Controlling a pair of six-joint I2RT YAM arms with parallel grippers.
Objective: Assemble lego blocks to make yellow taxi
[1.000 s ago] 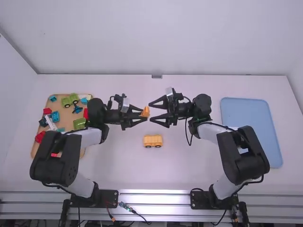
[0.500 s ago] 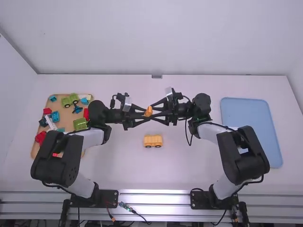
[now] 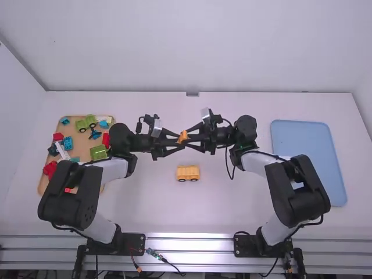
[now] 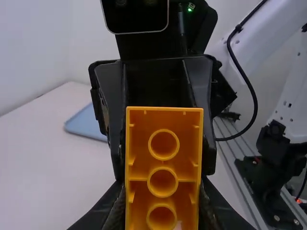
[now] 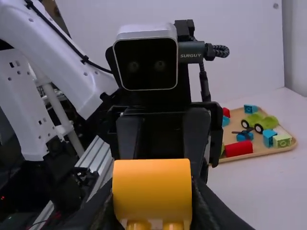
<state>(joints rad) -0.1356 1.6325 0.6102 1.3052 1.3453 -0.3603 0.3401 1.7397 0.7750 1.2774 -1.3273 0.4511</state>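
1. Step in hand, as judged: passing the yellow block (image 3: 183, 137) from left gripper (image 3: 182, 140) to right gripper (image 3: 186, 139), in the air above the table (image 3: 148, 200).
2. Left jaws: clamped on the block, one finger to each side. Its hollow underside, with round tubes, faced the left wrist camera.
3. Right jaws: also closed on the block, by the right wrist view; its smooth, rounded face was turned to that camera.
4. The wheeled base (image 3: 188, 172), yellow too, lay on the table nearer the arm bases than the grippers, apart from both.
5. The wooden tray (image 3: 82, 145) at left held mixed parts; the blue tray (image 3: 308, 148) lay at right.
6. Next move called for: confirm the right grip, part the left jaws and back them straight off. After that, turn the block tubes-down, line it up over the base and press evenly.
7. Risk noted: pulling away before the left jaws let go could have twisted or dropped the block. Its rounded face looked poor for gripping; the flat sides seemed safer.
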